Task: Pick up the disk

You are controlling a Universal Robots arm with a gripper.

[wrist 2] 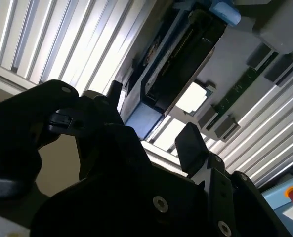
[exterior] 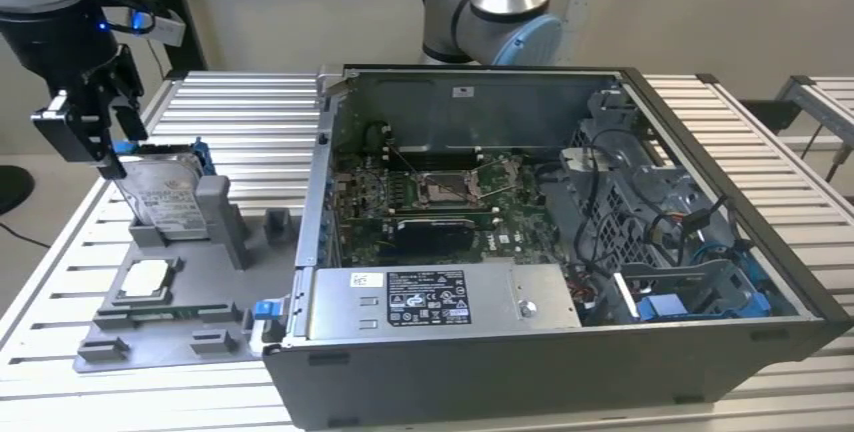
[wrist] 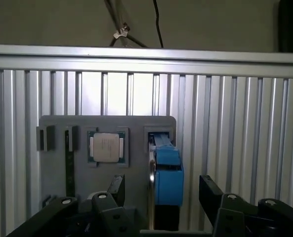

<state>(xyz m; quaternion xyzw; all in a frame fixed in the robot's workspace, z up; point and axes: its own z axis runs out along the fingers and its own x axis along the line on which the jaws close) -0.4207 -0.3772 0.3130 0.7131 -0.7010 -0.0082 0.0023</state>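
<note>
Disk (exterior: 167, 197) upright in grey holder (exterior: 134, 340), chip (exterior: 144, 280) beside, claw (wrist: 162, 190) above

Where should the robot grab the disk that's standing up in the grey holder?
By its free upper edge, from straight above. The disk stands on edge in the grey holder, so its lower part is boxed in. The open gripper would probably pinch best across its two flat faces.

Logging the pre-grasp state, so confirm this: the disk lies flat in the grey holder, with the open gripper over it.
Not flat. The exterior view shows the disk standing on edge in a slot of the grey holder. The rest holds: the gripper is open over it.
</note>
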